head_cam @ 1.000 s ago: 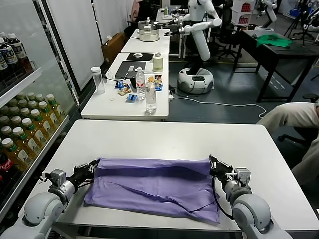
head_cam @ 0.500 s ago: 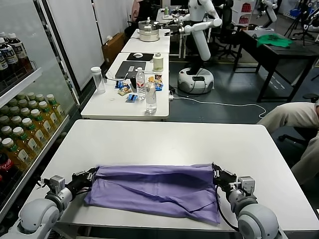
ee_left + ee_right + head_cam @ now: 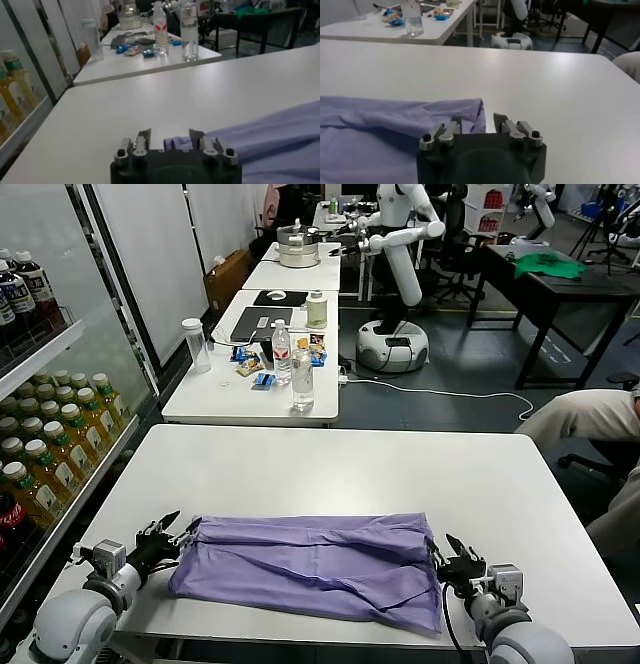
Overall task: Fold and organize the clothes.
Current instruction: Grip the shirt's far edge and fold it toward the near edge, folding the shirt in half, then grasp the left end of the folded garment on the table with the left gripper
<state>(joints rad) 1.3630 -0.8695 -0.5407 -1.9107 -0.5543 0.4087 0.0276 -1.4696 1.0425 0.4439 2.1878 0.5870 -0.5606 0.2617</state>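
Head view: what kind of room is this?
Probably a robot lab or workshop: another white robot stands behind, a drinks fridge lines the robot's left, and worktables hold bottles and snacks.

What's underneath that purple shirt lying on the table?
Only the white table shows around the purple shirt, which lies folded flat on it. Whatever is beneath its layers is covered. Both grippers, left and right, sit open beside its ends.

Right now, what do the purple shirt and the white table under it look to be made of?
The purple shirt looks like thin, soft matte fabric, perhaps cotton: it lies in limp folds and creases. The white table seems a hard, smooth board with a faint sheen, likely laminate, though the look leaves that open. The left pincer and right pincer sit open at the shirt's ends.
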